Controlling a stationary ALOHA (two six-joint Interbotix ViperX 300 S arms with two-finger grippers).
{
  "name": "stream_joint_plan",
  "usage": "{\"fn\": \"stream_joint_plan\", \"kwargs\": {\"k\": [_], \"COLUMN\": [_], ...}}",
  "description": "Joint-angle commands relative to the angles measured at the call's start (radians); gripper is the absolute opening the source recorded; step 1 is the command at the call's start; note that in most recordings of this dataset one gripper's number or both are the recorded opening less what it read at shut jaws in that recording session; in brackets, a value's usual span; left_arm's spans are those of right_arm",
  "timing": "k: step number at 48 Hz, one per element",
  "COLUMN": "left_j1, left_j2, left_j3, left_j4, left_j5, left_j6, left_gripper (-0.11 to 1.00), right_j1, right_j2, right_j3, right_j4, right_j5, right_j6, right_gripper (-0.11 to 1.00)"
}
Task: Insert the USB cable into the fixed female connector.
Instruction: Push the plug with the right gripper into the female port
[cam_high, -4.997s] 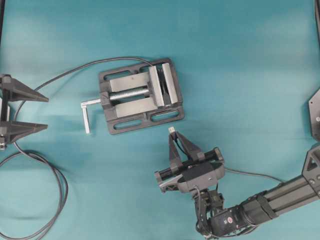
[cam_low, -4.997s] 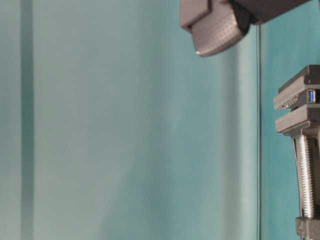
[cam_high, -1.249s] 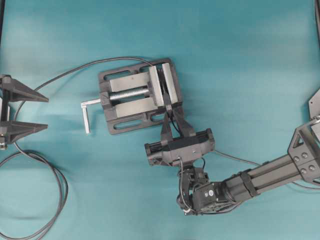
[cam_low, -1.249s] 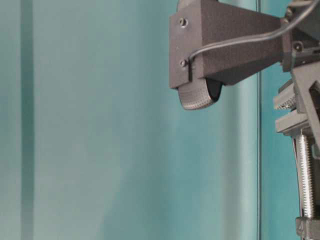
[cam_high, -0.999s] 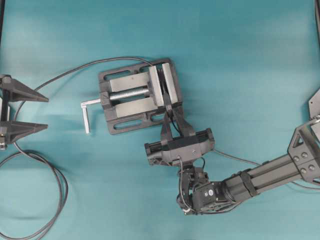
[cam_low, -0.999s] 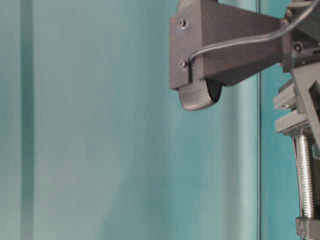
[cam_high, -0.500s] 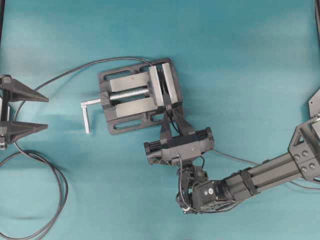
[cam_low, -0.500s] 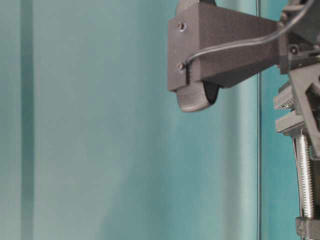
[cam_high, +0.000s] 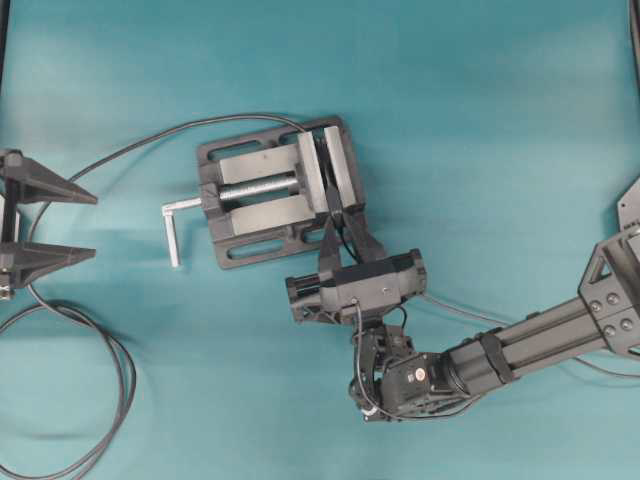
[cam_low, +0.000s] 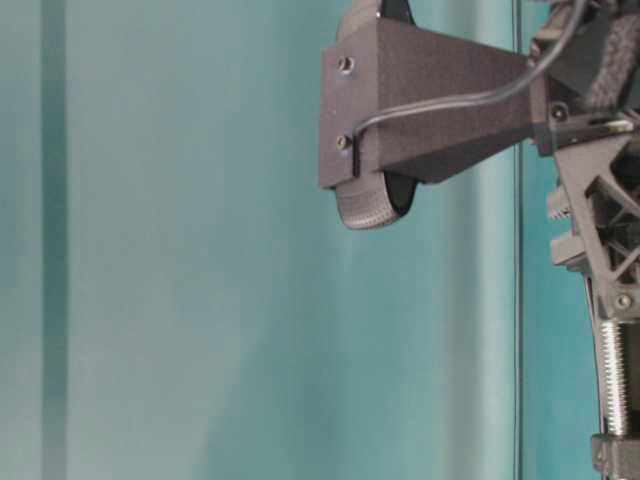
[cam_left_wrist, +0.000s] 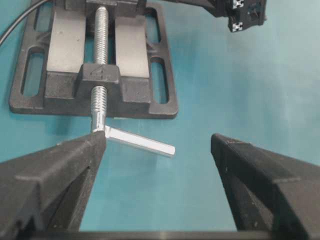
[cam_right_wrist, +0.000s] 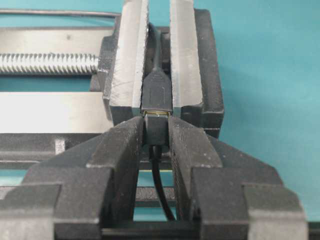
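Only wrist-visible: USB cable (cam_right_wrist: 156, 129) seemingly entering fixed female connector (cam_right_wrist: 157, 90)

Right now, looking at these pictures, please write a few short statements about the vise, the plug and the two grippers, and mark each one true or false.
1. The right gripper is shut on the plug of the USB cable. True.
2. The plug lies flat on the table, far from the vise. False: it is held at the mouth of the socket, which is clamped between the vise jaws.
3. The left gripper is open and holds nothing. True.
4. The left gripper grips the vise crank handle. False: the handle lies free between its spread fingers.
5. A sliver of the plug's metal tip shows at the socket. True.
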Motion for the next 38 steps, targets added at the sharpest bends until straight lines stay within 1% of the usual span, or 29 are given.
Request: {"fn": "stream_joint_plan", "kwargs": {"k": [1, 14, 21, 38], "left_j1": [0.000, 0.000, 0.000, 0.000], "left_j2": [0.014, 0.014, 0.014, 0.014], "left_j3": [-0.011, -0.011, -0.011, -0.011], "left_j4": [0.002, 0.002, 0.002, 0.002], "left_j5": [-0.009, -0.009, -0.009, -0.011], "left_j6": [-0.011, -0.011, -0.011, -0.011], "left_gripper": [1.00, 1.00, 1.00, 1.00], "right_j1": [-0.058, -0.084, -0.106, -0.156], "right_j2": [-0.049, -0.044, -0.035, -0.026], "right_j3": [-0.006, 0.006, 0.006, 0.002], "right_j4": [-0.018, -0.025, -0.051, -0.078], "right_j5": [0.000, -0.014, -0.026, -0.035], "right_j6": [0.002, 0.000, 0.000, 0.000], "right_gripper": [0.21, 0.21, 0.21, 0.21]}}
